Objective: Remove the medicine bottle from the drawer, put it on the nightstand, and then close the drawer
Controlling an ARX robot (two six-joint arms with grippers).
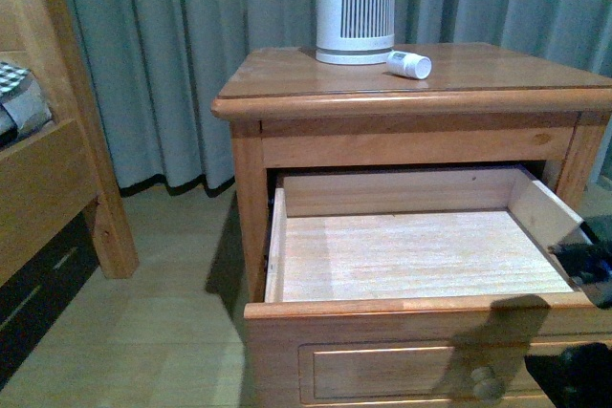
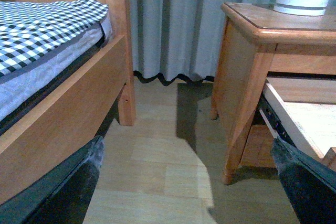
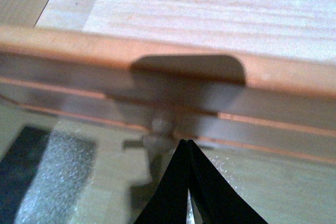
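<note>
Bottle delivered, drawer left to shut.

The medicine bottle (image 1: pixel 409 65) lies on its side on the nightstand (image 1: pixel 287 74) top, beside the white appliance (image 1: pixel 355 7). The drawer (image 1: pixel 421 308) stands open and empty. My right gripper (image 3: pixel 188 142), fingers pressed together on nothing, sits just before the knob (image 3: pixel 160 132), I judge to push.

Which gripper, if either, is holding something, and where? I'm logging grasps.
Neither. The right gripper is shut on nothing near the round wooden knob; the small white medicine bottle lies on the reddish-brown nightstand.
</note>
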